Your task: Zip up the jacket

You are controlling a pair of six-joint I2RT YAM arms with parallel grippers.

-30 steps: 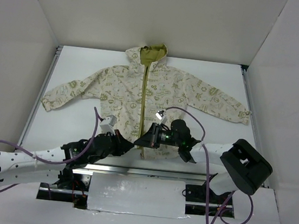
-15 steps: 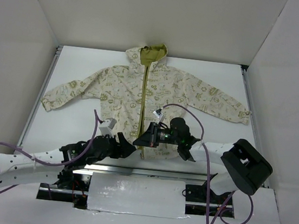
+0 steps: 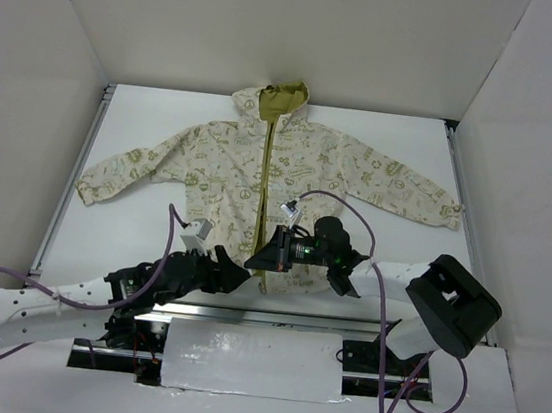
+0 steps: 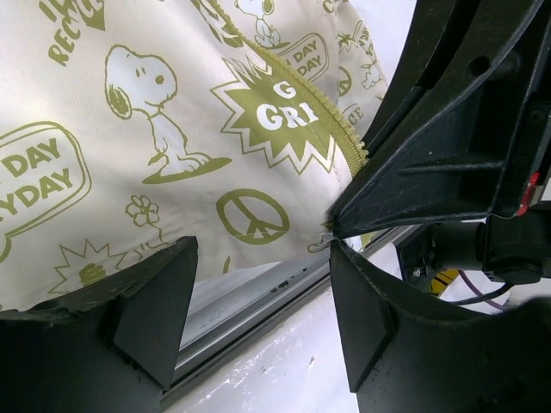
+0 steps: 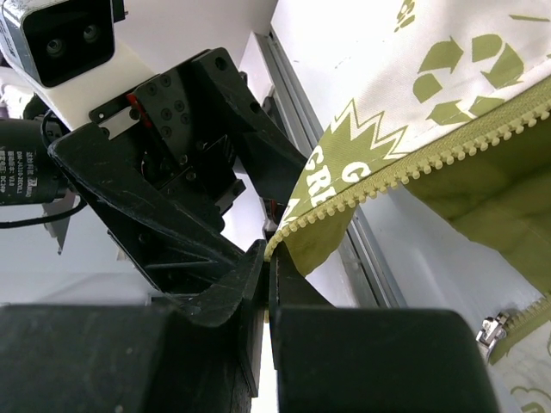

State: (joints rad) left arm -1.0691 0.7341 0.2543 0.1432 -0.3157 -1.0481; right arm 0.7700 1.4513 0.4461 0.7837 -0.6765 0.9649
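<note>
Cream jacket (image 3: 231,166), pinched by right tool (image 5: 269,258), left tool (image 4: 263,251) spread

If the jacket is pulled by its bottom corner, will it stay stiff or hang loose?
Probably floppy: the corner pinched in the right gripper folds over limply. Likely light: one small pinch holds up the hem of the jacket. The ridged zipper teeth may resist slipping.

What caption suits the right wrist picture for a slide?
Right gripper pinches the jacket at its zipper edge; left gripper faces it.
</note>
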